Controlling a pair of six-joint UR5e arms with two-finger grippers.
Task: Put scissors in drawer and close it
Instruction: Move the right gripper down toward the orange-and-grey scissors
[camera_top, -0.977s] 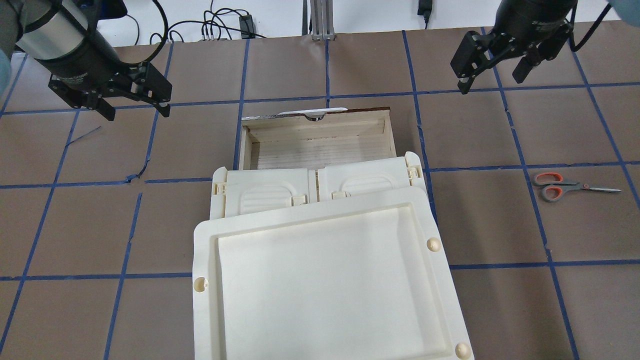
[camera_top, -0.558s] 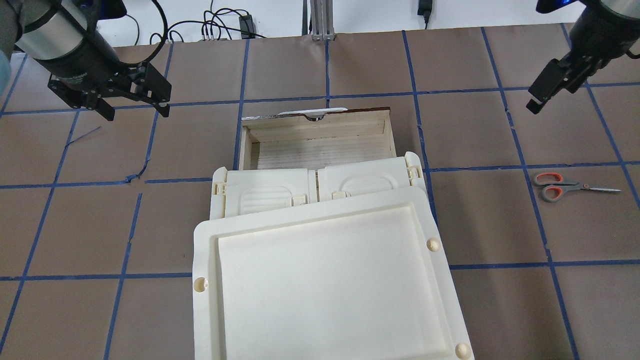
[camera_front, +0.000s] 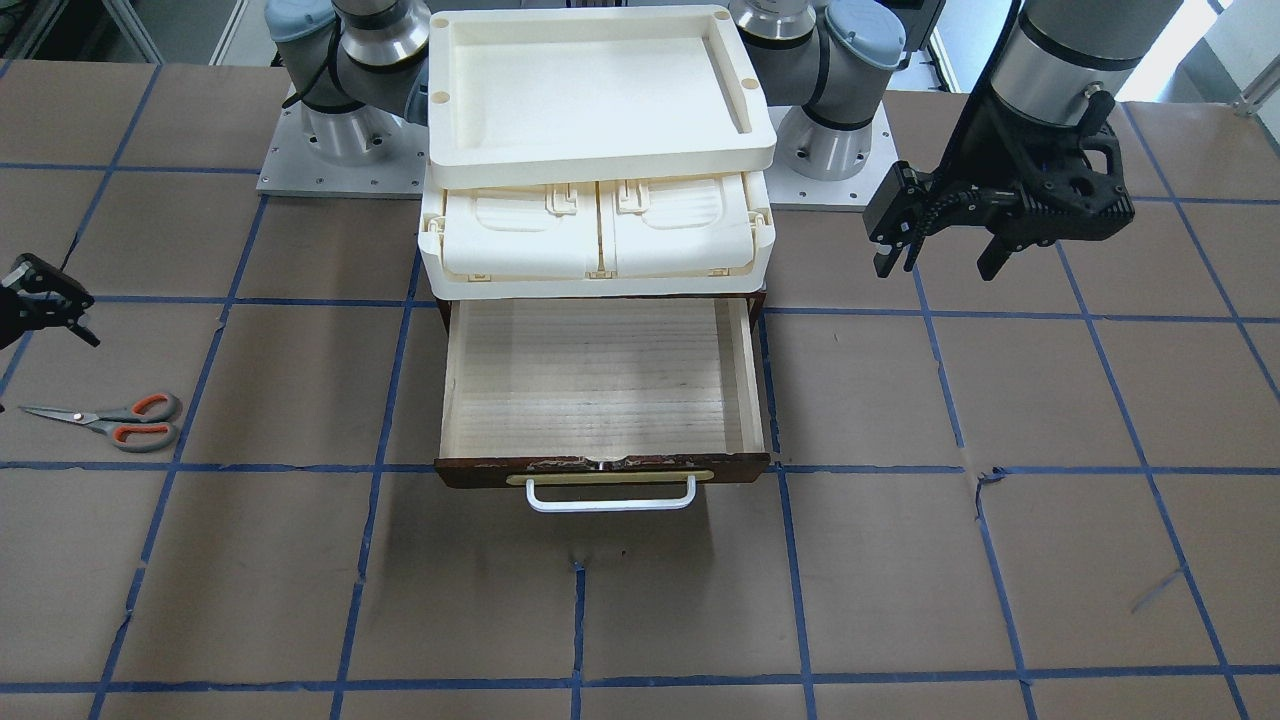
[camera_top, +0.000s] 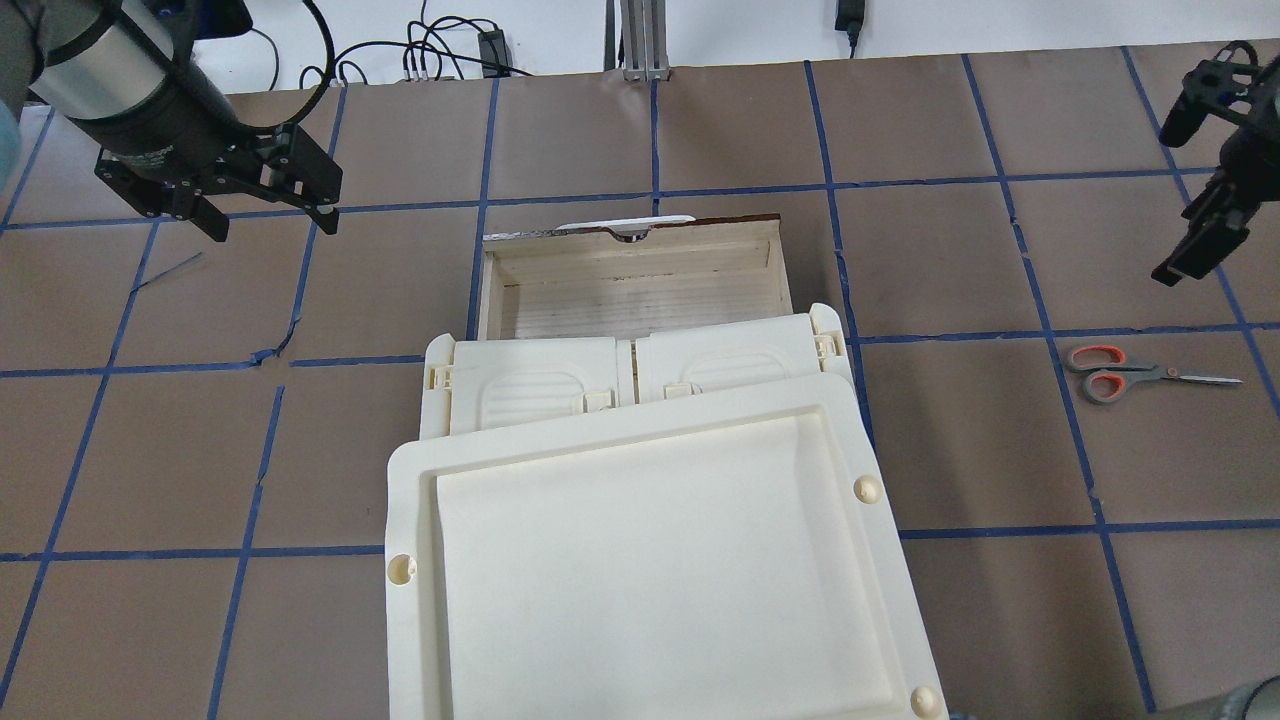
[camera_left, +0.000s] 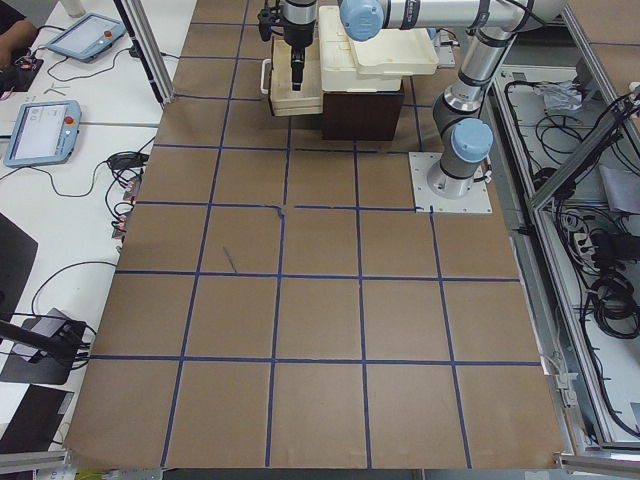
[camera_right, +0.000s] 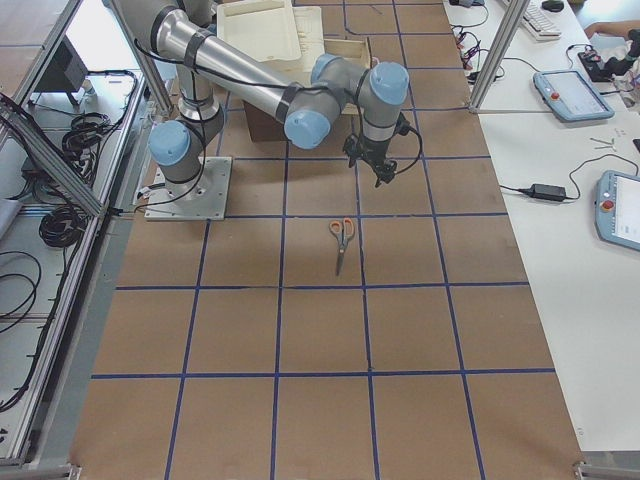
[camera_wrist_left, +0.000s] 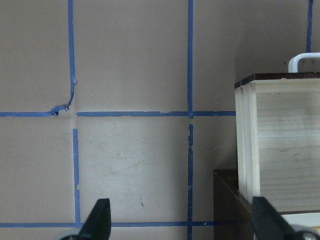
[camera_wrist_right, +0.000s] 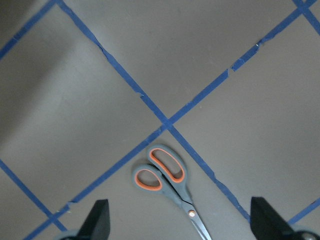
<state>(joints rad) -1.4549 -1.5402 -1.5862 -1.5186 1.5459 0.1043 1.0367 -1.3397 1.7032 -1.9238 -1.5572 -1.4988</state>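
1. The left hand (camera_top: 272, 215) hangs over the surface (camera_top: 200, 420) on the robot's left, off the outer left corner of the drawer and apart from it. Its two fingers stand wide apart, with nothing between them and nothing touching them. In the left wrist view, the drawer's wooden side wall and one end of its white bar handle (camera_wrist_left: 304, 61) show at the right edge.
2. The drawer (camera_front: 745, 380) stands pulled out from a dark brown cabinet (camera_left: 362, 110), with its dark front and handle facing away from the robot. Only pale wood planks show on the part of its floor that is in view.
3. A cream latched box (camera_front: 600, 240) sits on top of the cabinet with both of its lids down. A cream tray (camera_front: 590, 150) rests on the box, slightly askew. Only the tray's own smooth bottom shows inside its rim.
4. The scissors (camera_top: 1130, 375) lie flat on the surface, well apart from the drawer on the robot's right. The blades are closed, the grey and orange loops point toward the drawer side, and the tips point outward. The loops lie just beside a crossing of blue tape lines (camera_wrist_right: 167, 122).
5. The right hand (camera_wrist_right: 180, 227) hovers above the surface near the scissors without touching them. Its fingers are spread wide and hold nothing. In the right wrist view, the scissors lie between the two fingertips, low in the picture.
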